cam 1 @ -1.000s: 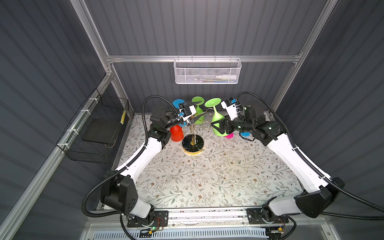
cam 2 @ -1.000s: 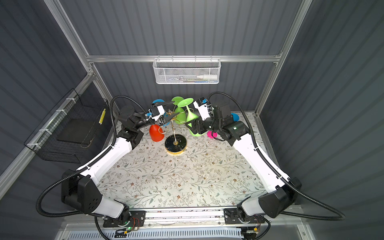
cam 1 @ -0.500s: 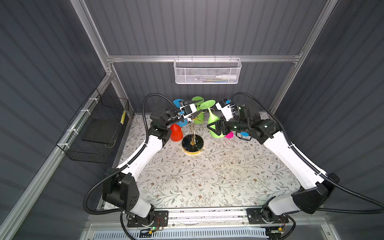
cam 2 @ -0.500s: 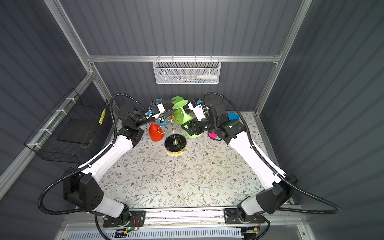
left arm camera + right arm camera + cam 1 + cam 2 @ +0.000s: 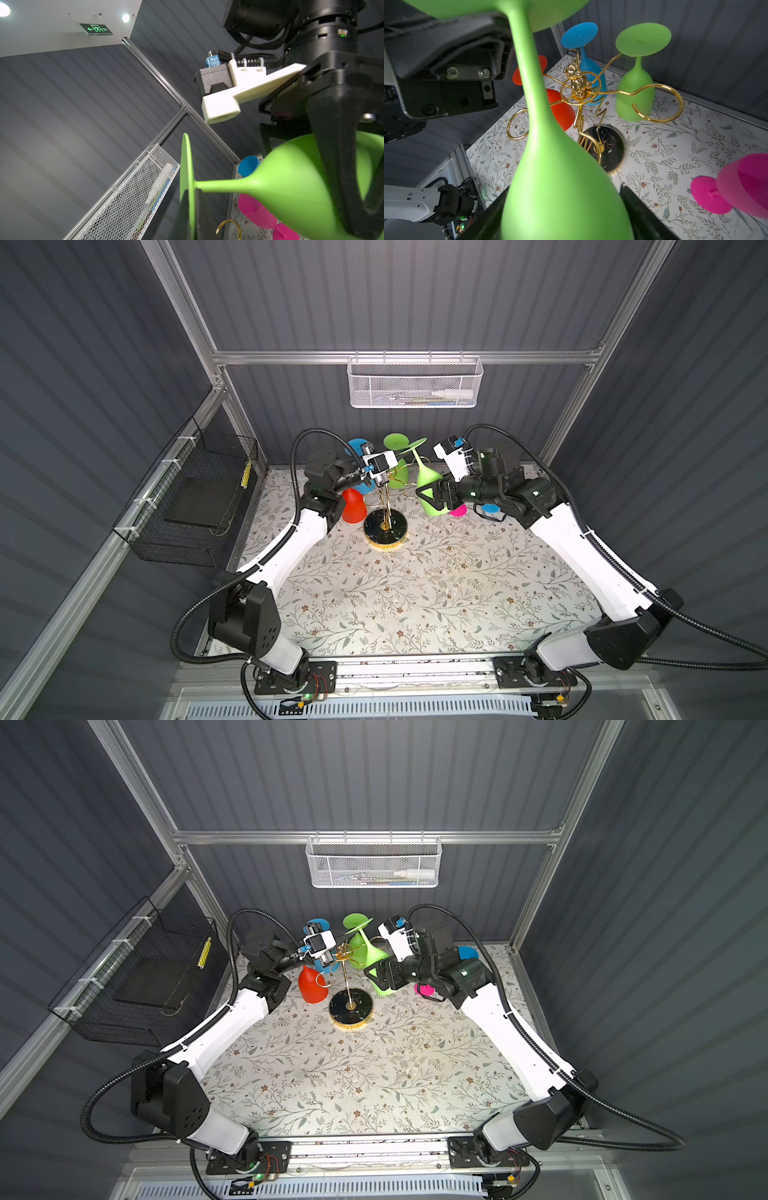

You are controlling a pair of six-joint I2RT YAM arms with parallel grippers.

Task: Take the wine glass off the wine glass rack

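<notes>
Nearly there! Starting at the left claw: pinched shut, apparently on the foot rim of the glass. Looks clear of the rack loops, tilted, foot high. On to the right claw: spread wide around the bowl, gripping, bowl snug between its fingers. Left to do: freeing the foot, carrying away, setting down.

Floral tabletop, seen from my console

My floral-patterned tabletop carries the wine glass rack, standing on its round black gold-rimmed base toward the back. A pink glass stands upright right of it, and a blue glass rests near the back right corner.
</notes>
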